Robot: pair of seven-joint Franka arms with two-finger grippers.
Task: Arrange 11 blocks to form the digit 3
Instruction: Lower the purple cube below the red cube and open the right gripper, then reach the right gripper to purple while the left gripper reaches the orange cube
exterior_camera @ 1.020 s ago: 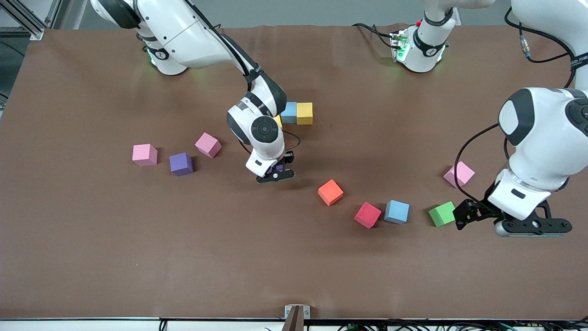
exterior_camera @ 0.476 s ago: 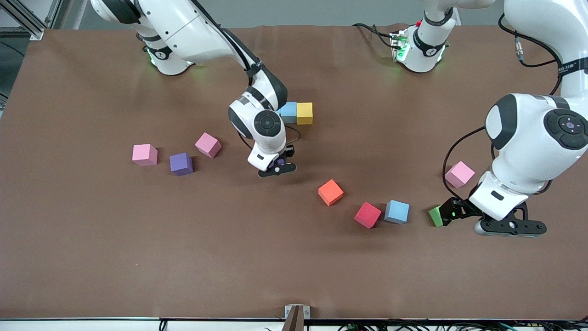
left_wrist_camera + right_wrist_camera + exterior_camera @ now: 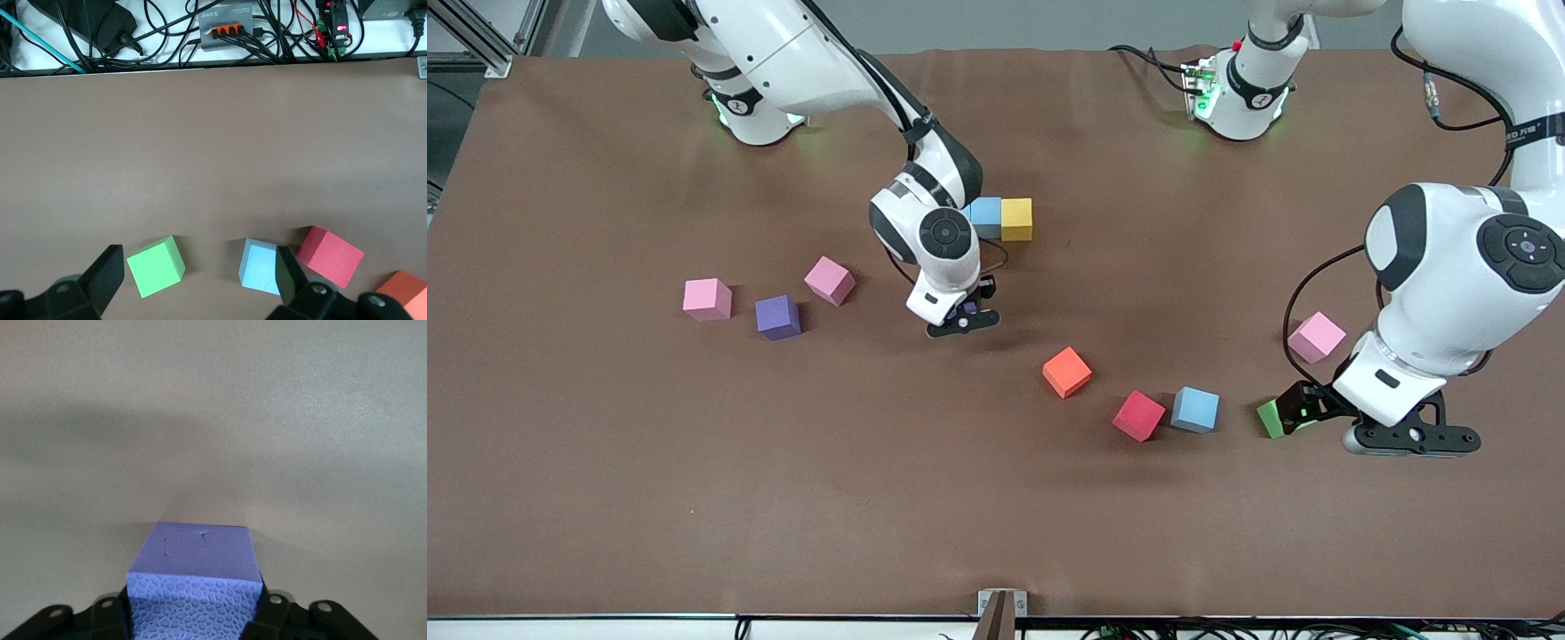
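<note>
**Right arm moved a purple cube toward the row; left arm closed in on the green cube**

Over the past second the right gripper (image 3: 963,322), reaching from the right arm's base, moved toward the short row at mid-table and stayed low. It carried a purple cube (image 3: 193,577) between its fingers. The right wrist view showed the cube's dimpled face still set between the pads, its shadow close under it on the brown table (image 3: 605,498). The fingers appeared to have only just begun to ease, so whether the cube was released could not be told. It sat nearer the front camera than the light blue cube (image 3: 985,216) and the yellow cube (image 3: 1016,219), which touched side by side.

The left gripper (image 3: 200,283) shifted toward the green cube (image 3: 1272,418) and hung high above it with its fingers spread wide, holding nothing.

The digit was partly built. A second purple cube (image 3: 776,316), an orange cube (image 3: 1067,372), a red cube (image 3: 1138,415) and another light blue cube (image 3: 1195,409) lay loose. Three pink cubes (image 3: 707,299) lay scattered too.
</note>
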